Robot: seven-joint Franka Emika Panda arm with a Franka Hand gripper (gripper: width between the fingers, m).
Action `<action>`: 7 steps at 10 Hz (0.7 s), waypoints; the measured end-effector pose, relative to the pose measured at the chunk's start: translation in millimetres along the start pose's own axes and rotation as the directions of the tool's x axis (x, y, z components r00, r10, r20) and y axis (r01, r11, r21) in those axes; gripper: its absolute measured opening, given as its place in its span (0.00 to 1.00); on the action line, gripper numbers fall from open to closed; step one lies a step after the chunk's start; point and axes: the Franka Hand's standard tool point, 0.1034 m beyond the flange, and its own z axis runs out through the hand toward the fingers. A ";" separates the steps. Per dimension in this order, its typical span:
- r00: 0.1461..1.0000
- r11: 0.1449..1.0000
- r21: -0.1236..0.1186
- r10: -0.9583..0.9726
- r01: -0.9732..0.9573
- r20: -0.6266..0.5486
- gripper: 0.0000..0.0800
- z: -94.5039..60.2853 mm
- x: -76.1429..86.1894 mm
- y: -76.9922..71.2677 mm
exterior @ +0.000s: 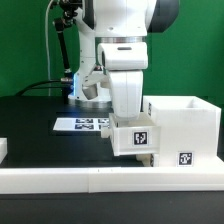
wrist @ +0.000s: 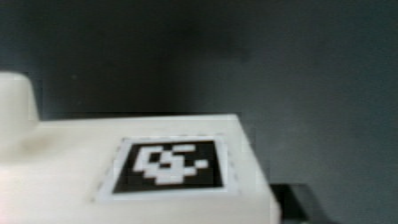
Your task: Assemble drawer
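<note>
A small white drawer tray point(exterior: 134, 138) with a black-and-white tag on its front is held against the exterior view's left side of the tall white shell point(exterior: 186, 122). My gripper point(exterior: 127, 116) comes down on the tray from above, and its fingers are mostly hidden by it. In the wrist view the tray's tagged face point(wrist: 169, 165) fills the lower part. One dark fingertip point(wrist: 302, 206) shows at its edge. The jaws look shut on the tray. The second tray is not clearly in view.
The marker board point(exterior: 84, 125) lies flat on the black table behind the tray. A long low white border rail point(exterior: 90, 178) runs along the front. A white piece point(exterior: 3, 150) shows at the exterior view's far left edge. A green wall stands behind.
</note>
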 end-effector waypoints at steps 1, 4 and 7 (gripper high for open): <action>1.000 1.000 -0.010 0.001 -0.001 0.000 0.45 -4.2 2.0 1.6; 1.000 0.999 -0.033 0.005 -0.005 0.004 0.77 -22.2 6.6 9.0; 1.000 0.998 -0.052 0.017 -0.016 0.018 0.81 -49.7 -1.4 19.2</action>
